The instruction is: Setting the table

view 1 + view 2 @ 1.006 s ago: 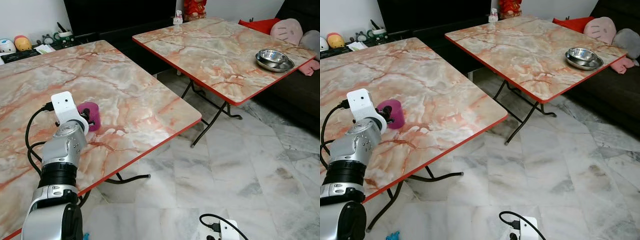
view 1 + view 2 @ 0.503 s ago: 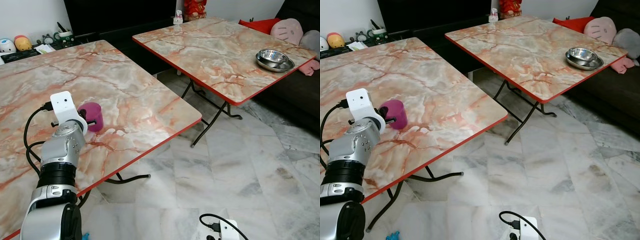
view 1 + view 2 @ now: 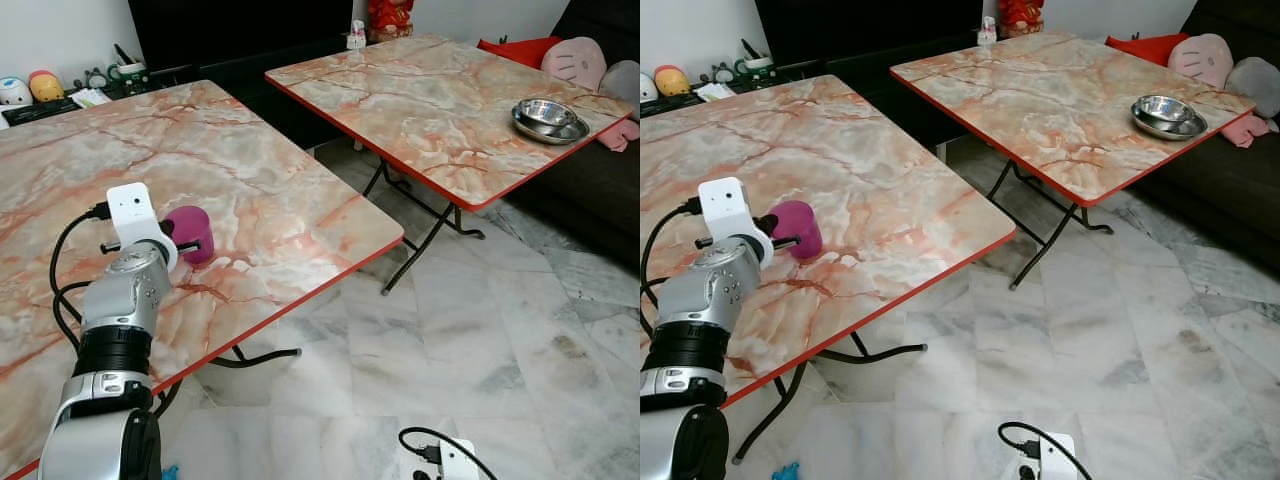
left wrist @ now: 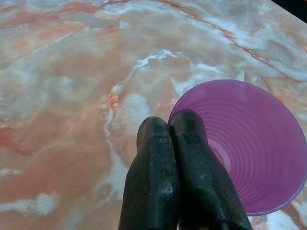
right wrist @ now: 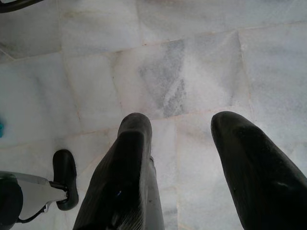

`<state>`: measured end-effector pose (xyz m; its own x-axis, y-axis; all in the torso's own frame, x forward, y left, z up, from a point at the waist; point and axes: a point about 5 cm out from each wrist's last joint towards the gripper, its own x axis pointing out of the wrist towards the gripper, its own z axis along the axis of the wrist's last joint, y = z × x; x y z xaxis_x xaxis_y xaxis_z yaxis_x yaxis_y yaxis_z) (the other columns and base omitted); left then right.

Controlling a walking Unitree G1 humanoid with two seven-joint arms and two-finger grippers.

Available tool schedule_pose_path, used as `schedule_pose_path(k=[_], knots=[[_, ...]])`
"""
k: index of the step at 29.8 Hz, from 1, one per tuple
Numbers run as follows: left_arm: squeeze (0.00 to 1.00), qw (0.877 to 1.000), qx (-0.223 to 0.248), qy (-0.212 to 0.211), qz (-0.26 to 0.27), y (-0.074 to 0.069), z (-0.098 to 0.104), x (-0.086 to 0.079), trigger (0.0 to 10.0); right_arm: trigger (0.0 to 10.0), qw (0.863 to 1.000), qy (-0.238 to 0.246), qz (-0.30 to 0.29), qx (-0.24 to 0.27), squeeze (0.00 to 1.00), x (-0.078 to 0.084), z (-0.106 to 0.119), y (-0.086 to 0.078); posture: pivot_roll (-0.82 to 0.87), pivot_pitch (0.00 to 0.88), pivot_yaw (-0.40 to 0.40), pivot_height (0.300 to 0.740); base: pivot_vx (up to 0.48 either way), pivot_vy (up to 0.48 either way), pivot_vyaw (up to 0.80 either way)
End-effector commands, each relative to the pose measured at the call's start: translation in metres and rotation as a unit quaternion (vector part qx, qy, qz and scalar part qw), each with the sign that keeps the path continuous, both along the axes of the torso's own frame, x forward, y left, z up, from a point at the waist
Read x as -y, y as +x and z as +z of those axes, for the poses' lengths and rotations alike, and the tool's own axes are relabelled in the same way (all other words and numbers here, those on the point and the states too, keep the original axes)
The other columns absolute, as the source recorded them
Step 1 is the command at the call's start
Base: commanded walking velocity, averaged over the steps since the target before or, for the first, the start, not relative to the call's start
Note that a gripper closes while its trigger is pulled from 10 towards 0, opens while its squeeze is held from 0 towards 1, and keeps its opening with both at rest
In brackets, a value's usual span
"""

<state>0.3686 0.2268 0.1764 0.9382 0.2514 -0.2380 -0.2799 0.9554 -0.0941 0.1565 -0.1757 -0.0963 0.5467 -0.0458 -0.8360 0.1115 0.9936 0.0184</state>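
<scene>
A purple plastic cup (image 3: 192, 232) is on the near marble table (image 3: 280, 200), tipped so that its mouth (image 4: 244, 148) faces my left wrist. My left gripper (image 4: 170, 122) is shut, its two black fingers pressed together right at the cup's rim, one over the inside and one outside. In the left eye view the left gripper (image 3: 178, 243) sits just left of the cup, behind the white wrist camera. My right gripper (image 5: 187, 158) hangs open over the marble floor with nothing between its fingers.
A second marble table (image 3: 440, 90) stands at the back right with stacked steel bowls (image 3: 548, 118) near its far corner. Cushions (image 3: 575, 60) lie on a dark sofa beyond. Small items (image 3: 45, 88) line a shelf at the back left. Open floor (image 3: 500, 340) lies to the right.
The cup has shifted slightly to the right on the table, and the cup's tilt has changed. The right arm has not moved.
</scene>
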Motion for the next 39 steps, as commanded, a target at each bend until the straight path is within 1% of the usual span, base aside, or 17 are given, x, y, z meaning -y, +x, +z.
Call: schedule_pose_path(k=[1, 3, 4, 5, 6, 7, 8, 9, 10, 14, 16, 17, 21, 24, 26, 31, 39], knots=[[0.00, 1.000, 0.021, -0.001, -0.012, -0.001, 0.001, 0.005, 0.0, 10.0, 1.000, -0.004, -0.001, -0.005, 0.00, 0.002, 0.000, -0.001, 0.19, 0.000, -0.046, 0.740, 0.000, 0.000, 0.00], [0.00, 0.998, 0.069, -0.001, -0.015, -0.004, 0.005, 0.007, 0.0, 10.0, 1.000, -0.006, -0.003, -0.003, 0.00, 0.003, 0.000, -0.002, 0.19, 0.000, -0.048, 0.740, 0.000, 0.000, 0.00], [0.00, 0.998, 0.069, -0.001, -0.015, -0.004, 0.005, 0.007, 0.0, 10.0, 1.000, -0.006, -0.003, -0.003, 0.00, 0.003, 0.000, -0.002, 0.19, 0.000, -0.048, 0.740, 0.000, 0.000, 0.00], [0.00, 0.980, 0.192, 0.009, -0.041, -0.014, 0.024, 0.016, 0.6, 10.0, 1.000, -0.008, -0.007, 0.001, 0.00, 0.004, 0.000, -0.002, 0.20, 0.000, -0.058, 0.740, 0.000, 0.000, 0.00], [0.00, 0.980, 0.192, 0.009, -0.041, -0.014, 0.024, 0.016, 0.6, 10.0, 1.000, -0.008, -0.007, 0.001, 0.00, 0.004, 0.000, -0.002, 0.20, 0.000, -0.058, 0.740, 0.000, 0.000, 0.00], [0.00, 0.967, 0.243, 0.027, -0.070, -0.022, 0.032, 0.025, 4.7, 10.0, 1.000, -0.008, -0.010, 0.003, 0.00, 0.005, 0.000, -0.001, 0.20, 0.000, -0.059, 0.740, 0.000, 0.000, 0.00], [0.00, 0.967, 0.243, 0.027, -0.070, -0.022, 0.032, 0.025, 4.7, 10.0, 1.000, -0.008, -0.010, 0.003, 0.00, 0.005, 0.000, -0.001, 0.20, 0.000, -0.059, 0.740, 0.000, 0.000, 0.00], [0.00, 0.957, 0.273, 0.040, -0.090, -0.027, 0.036, 0.030, 9.8, 10.0, 1.000, -0.008, -0.011, 0.004, 0.00, 0.005, 0.000, -0.001, 0.20, 0.000, -0.059, 0.740, 0.000, 0.000, 0.00], [0.00, 0.957, 0.273, 0.040, -0.090, -0.027, 0.036, 0.030, 9.8, 10.0, 1.000, -0.008, -0.011, 0.004, 0.00, 0.005, 0.000, -0.001, 0.20, 0.000, -0.059, 0.740, 0.000, 0.000, 0.00], [0.00, 0.920, 0.311, 0.129, -0.200, -0.048, 0.031, 0.066, 10.0, 10.0, 1.000, -0.012, -0.013, 0.010, 0.00, 0.007, 0.001, -0.001, 0.20, 0.000, -0.072, 0.740, 0.000, 0.000, 0.00], [0.00, 0.910, 0.310, 0.148, -0.231, -0.056, 0.022, 0.075, 10.0, 10.0, 1.000, -0.014, -0.015, 0.012, 0.00, 0.008, 0.001, -0.001, 0.20, 0.000, -0.073, 0.740, 0.000, 0.000, 0.00], [0.00, 0.911, 0.305, 0.144, -0.238, -0.061, 0.012, 0.077, 10.0, 10.0, 1.000, -0.014, -0.019, 0.016, 0.00, 0.009, 0.001, -0.001, 0.20, 0.000, -0.074, 0.740, 0.000, 0.000, 0.00], [0.00, 0.915, 0.298, 0.132, -0.238, -0.066, 0.002, 0.080, 10.0, 10.0, 0.999, -0.014, -0.021, 0.020, 0.00, 0.010, 0.002, -0.001, 0.20, 0.000, -0.077, 0.740, 0.000, 0.000, 0.00], [0.00, 0.915, 0.281, 0.134, -0.257, -0.074, -0.016, 0.090, 10.0, 10.0, 0.999, -0.016, -0.022, 0.023, 0.00, 0.010, 0.002, 0.000, 0.19, 0.000, -0.081, 0.740, 0.000, 0.000, 0.00], [0.00, 0.916, 0.278, 0.129, -0.258, -0.076, -0.020, 0.092, 10.0, 10.0, 0.999, -0.016, -0.023, 0.024, 0.00, 0.010, 0.002, 0.000, 0.19, 0.000, -0.081, 0.740, 0.000, 0.000, 0.00], [0.00, 0.917, 0.284, 0.121, -0.255, -0.076, -0.019, 0.094, 10.0, 10.0, 0.999, -0.016, -0.024, 0.026, 0.00, 0.011, 0.002, -0.001, 0.19, 0.000, -0.081, 0.740, 0.000, 0.000, 0.00], [0.00, 0.918, 0.295, 0.131, -0.232, -0.066, -0.012, 0.089, 10.0, 10.0, 0.999, -0.018, -0.020, 0.029, 0.00, 0.010, 0.002, -0.001, 0.18, 0.000, -0.077, 0.740, 0.000, -0.046, 0.00]])
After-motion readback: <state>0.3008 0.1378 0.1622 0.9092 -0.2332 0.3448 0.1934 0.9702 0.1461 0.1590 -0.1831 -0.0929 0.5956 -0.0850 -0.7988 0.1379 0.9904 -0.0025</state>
